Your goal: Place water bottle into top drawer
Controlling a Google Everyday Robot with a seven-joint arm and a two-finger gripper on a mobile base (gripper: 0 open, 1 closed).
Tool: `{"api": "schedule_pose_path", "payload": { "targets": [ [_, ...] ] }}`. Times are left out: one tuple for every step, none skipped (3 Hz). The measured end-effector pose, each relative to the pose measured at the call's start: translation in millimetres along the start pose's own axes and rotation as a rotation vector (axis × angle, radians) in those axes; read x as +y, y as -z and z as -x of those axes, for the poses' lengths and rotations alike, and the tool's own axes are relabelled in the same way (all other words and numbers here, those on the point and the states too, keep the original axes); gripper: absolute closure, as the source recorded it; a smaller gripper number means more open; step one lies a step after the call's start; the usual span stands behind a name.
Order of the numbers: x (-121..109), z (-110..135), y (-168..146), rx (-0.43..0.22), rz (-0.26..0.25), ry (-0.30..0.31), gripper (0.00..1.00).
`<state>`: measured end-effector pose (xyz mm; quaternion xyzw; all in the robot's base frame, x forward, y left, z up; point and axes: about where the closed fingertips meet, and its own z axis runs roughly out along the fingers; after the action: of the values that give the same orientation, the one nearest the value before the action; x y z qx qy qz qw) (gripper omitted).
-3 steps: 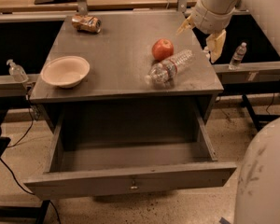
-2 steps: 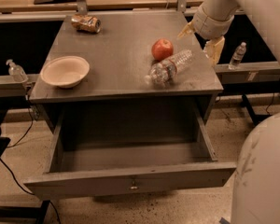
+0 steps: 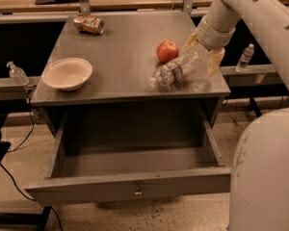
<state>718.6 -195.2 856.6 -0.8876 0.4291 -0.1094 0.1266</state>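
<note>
The water bottle (image 3: 176,68) lies on its side on the grey cabinet top (image 3: 120,57), cap end pointing down-left, just below a red apple (image 3: 167,50). My gripper (image 3: 202,53) hangs at the cabinet's right edge, open, its two tan fingers (image 3: 215,60) straddling the bottle's base end without closing on it. The top drawer (image 3: 135,186) is pulled fully out below the cabinet top, empty inside, with a small metal knob (image 3: 137,192) on its front.
A cream bowl (image 3: 67,73) sits at the left of the cabinet top. A crushed can (image 3: 88,24) lies at the back left. A pump dispenser (image 3: 17,73) stands at the left, a small upright bottle (image 3: 244,57) at the right. My white body (image 3: 265,172) fills the lower right.
My gripper has moved down toward the bottle's base end. The bottle, the apple and the drawer have not moved.
</note>
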Motion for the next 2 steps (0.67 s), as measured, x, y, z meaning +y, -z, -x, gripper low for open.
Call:
{"api": "schedule_pose_path", "payload": {
  "targets": [
    [-1.5,9.5,-12.0,-0.03,0.005,-0.02,0.56],
    [-2.0,19.7,-18.6,-0.062,0.015,-0.039,0.78]
  ]
}}
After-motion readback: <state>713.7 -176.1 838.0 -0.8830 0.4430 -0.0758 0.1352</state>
